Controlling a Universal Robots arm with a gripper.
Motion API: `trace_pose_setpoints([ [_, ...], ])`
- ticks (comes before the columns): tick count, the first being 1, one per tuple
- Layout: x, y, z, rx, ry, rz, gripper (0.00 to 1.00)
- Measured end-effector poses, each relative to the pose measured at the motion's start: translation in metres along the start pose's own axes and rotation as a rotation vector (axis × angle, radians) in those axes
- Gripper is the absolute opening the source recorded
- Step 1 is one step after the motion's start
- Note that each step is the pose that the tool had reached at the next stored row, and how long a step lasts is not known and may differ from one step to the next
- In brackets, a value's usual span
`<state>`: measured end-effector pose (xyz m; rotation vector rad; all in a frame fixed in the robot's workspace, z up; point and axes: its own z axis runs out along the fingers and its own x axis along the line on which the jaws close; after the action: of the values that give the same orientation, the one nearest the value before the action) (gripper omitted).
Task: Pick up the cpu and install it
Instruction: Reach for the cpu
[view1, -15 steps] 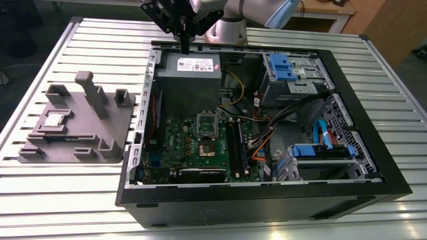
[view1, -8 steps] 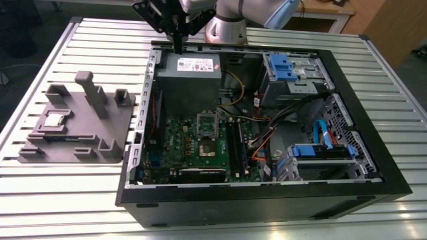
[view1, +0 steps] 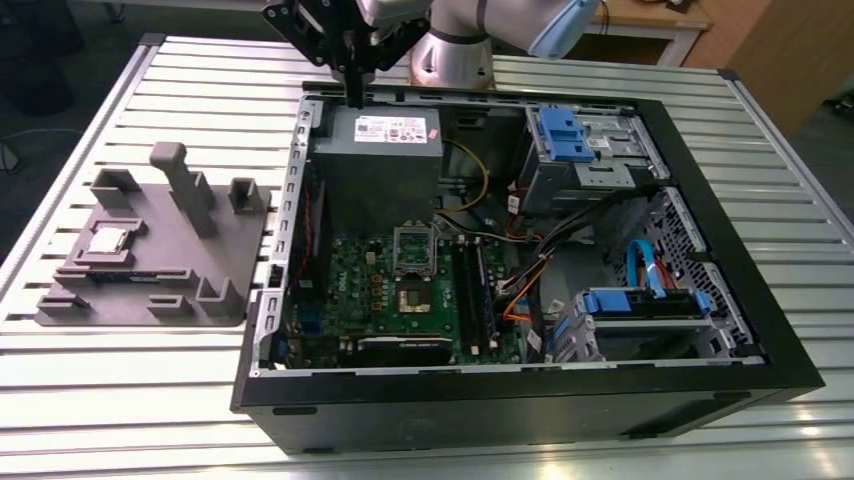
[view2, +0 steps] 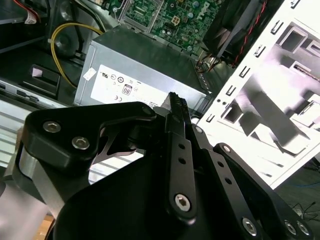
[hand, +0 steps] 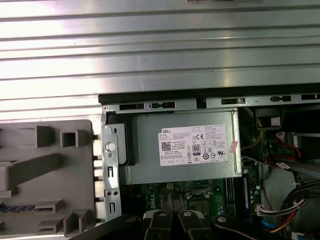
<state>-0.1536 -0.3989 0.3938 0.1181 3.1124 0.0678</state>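
Exterior view | hand (view1: 358, 97) closed, empty, above case (view1: 534, 410) | cpu (view1: 107, 241) on fixture (view1: 238, 255) | slatted table (view1: 120, 395)

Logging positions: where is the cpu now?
The cpu lies on the grey fixture plate at the exterior view's left, outside the open computer case.

The counter (view1: 134, 400) is a broad metal surface of pale, ribbed slats that run from the exterior view's left to its right; the first wrist view shows the same bright slats (hand: 150, 50). Two things lie directly on it. A grey fixture plate (view1: 234, 262) sits flat toward the exterior view's left. Just beside it, an open black computer case (view1: 534, 400) lies on its side.
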Motion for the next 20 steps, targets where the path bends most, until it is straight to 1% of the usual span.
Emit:
trace_pose_setpoints([
  [20, 0.0065, -0.0005, -0.0001, 0.0001, 0.0001, 0.0, 0.1],
])
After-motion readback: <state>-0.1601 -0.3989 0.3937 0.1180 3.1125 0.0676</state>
